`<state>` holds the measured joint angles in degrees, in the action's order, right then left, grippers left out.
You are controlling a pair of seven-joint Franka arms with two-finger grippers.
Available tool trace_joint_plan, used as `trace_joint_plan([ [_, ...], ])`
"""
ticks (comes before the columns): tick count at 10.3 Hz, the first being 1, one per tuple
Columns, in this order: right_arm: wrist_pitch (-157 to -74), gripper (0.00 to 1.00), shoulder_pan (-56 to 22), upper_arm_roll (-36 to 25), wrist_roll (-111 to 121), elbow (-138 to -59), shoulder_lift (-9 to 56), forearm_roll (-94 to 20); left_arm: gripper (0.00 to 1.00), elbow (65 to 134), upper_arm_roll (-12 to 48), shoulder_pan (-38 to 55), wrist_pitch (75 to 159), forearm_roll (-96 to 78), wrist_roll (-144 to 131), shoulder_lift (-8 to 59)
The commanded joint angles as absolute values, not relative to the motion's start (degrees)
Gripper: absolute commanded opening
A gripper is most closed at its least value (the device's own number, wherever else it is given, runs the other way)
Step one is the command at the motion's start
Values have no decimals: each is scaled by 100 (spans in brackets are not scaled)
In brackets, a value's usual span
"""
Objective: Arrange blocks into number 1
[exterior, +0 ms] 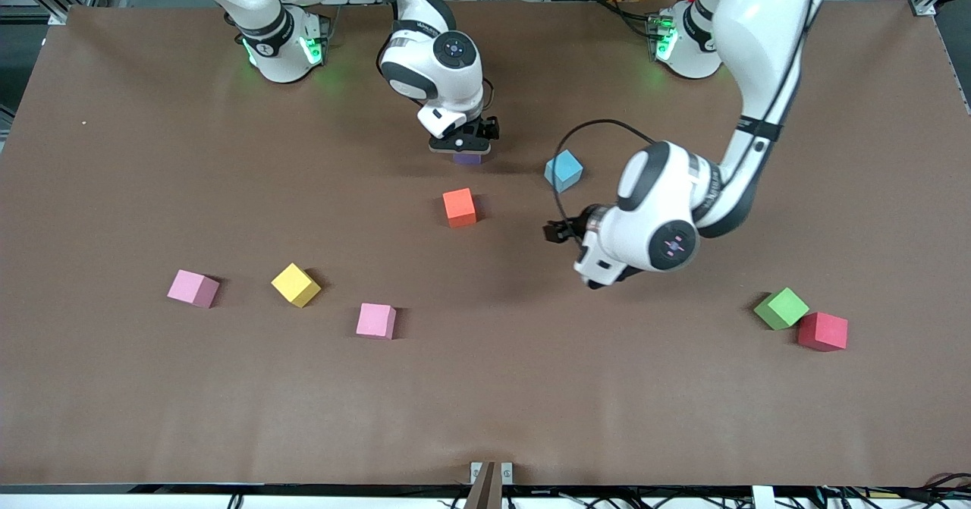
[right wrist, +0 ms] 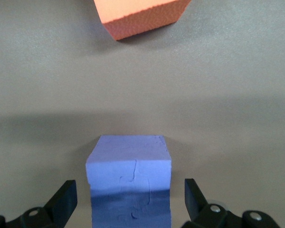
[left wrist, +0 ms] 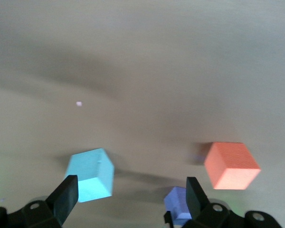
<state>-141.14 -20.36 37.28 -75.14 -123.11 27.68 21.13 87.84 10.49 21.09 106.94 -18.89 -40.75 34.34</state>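
Currently: purple block (right wrist: 129,183) on tabletop (exterior: 114,190), not yet gripped, below right gripper (exterior: 463,145) fingers, wide apart. Orange block (exterior: 460,207) just nearer the camera. Left gripper (left wrist: 128,199), fingers wide, moves. Next: lower right gripper, close on purple block.

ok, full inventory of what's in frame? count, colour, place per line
purple block: 1, purple, on the table below the right gripper's open fingers
orange block: 1, orange, mid-table, nearer the front camera than the purple block
light blue block: 1, light blue, beside the orange block, toward the left arm's end
pink blocks: 2, pink, toward the right arm's end, either side of the yellow block
yellow block: 1, yellow, between the pink blocks
green block: 1, green, toward the left arm's end
red block: 1, red, beside the green block
table: 1, brown
right gripper: 1, open, above the purple block
left gripper: 1, open, above the table, holding nothing
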Motion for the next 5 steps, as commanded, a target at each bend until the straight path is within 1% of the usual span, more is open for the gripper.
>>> trace_joint_plan([
  [1,-13958,100,-2004,3753,-7646,-11998,2804,2268,100,8622,967,2268,10985,-1749,-4236,3410],
  [3,-13651,100,-1917,3753,-7524,-11595,2786,2268,100,8622,1019,2320,11598,-1880,-5022,3489],
  [4,-13519,100,-1864,3744,-7254,-11419,2786,2268,100,8622,1011,2512,11793,-1898,-5262,3541],
  [5,-13422,100,-1820,3675,-6912,-11313,2786,2268,100,8622,1011,2522,11804,-1890,-5212,3551],
])
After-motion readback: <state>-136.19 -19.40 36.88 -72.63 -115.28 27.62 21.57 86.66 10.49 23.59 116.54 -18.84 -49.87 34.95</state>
